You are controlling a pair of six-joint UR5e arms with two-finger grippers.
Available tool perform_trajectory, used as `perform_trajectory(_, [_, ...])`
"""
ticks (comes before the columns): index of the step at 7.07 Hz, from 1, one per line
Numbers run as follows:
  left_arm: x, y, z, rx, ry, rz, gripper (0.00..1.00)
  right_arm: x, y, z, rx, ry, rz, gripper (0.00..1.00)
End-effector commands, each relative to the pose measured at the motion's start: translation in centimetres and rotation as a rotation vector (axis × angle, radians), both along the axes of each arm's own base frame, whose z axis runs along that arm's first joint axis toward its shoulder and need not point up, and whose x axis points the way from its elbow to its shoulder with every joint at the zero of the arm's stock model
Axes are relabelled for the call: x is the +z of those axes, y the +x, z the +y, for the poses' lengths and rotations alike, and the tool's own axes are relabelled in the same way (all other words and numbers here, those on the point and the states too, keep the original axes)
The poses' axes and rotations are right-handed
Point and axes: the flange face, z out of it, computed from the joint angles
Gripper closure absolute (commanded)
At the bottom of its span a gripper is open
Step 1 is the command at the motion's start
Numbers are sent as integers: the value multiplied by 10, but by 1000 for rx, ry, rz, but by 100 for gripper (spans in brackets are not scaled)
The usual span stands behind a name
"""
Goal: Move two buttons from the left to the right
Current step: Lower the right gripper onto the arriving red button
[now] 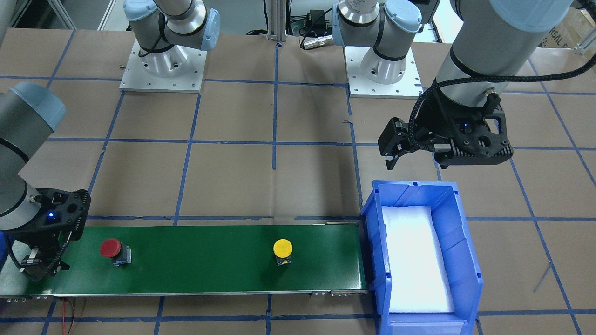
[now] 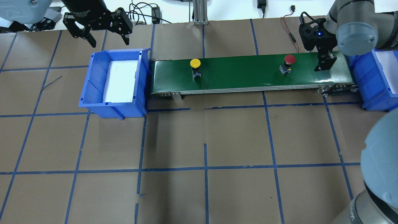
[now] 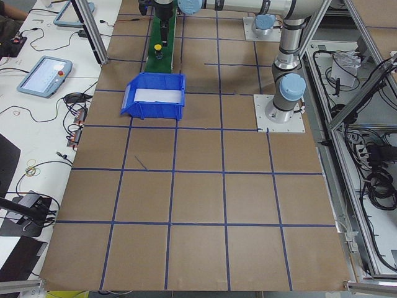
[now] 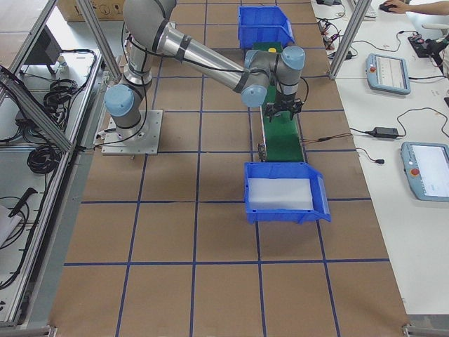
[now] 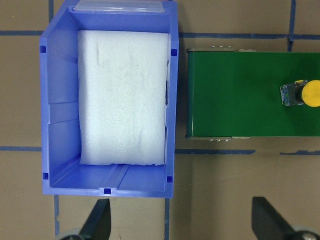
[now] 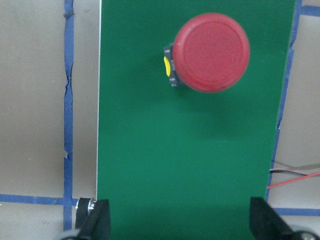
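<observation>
The yellow button (image 2: 195, 63) stands on the left part of the green conveyor belt (image 2: 242, 74), and also shows in the front view (image 1: 282, 248) and the left wrist view (image 5: 306, 93). The red button (image 2: 289, 59) stands near the belt's right end, and also shows in the front view (image 1: 111, 248) and the right wrist view (image 6: 211, 52). My left gripper (image 2: 107, 39) is open and empty, high beyond the left blue bin (image 2: 93, 81). My right gripper (image 2: 325, 63) is open and empty, low over the belt's right end, just right of the red button.
The left bin (image 5: 55, 100) holds a white foam pad and touches the belt's left end. A second blue bin (image 2: 370, 81) stands at the belt's right end. The table is brown paper with blue tape lines (image 2: 205, 168). Operator desks with tablets (image 4: 389, 70) line the far side.
</observation>
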Motion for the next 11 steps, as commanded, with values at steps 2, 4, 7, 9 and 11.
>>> perform_trajectory(2, [0, 0, 0, 0, -1, 0, 0, 0, 12, -1, -6, -7, -6, 3])
perform_trajectory(4, [0, 0, 0, 0, -1, 0, 0, -6, 13, 0, -14, 1, -21, 3])
perform_trajectory(7, [2, 0, 0, 0, -4, 0, 0, -13, 16, -2, -9, -7, -39, 3])
perform_trajectory(9, [2, 0, 0, 0, -4, 0, 0, -14, 15, -2, -11, -4, -40, 5])
perform_trajectory(11, [2, 0, 0, 0, -4, 0, 0, -16, 15, -1, -9, -6, -39, 24])
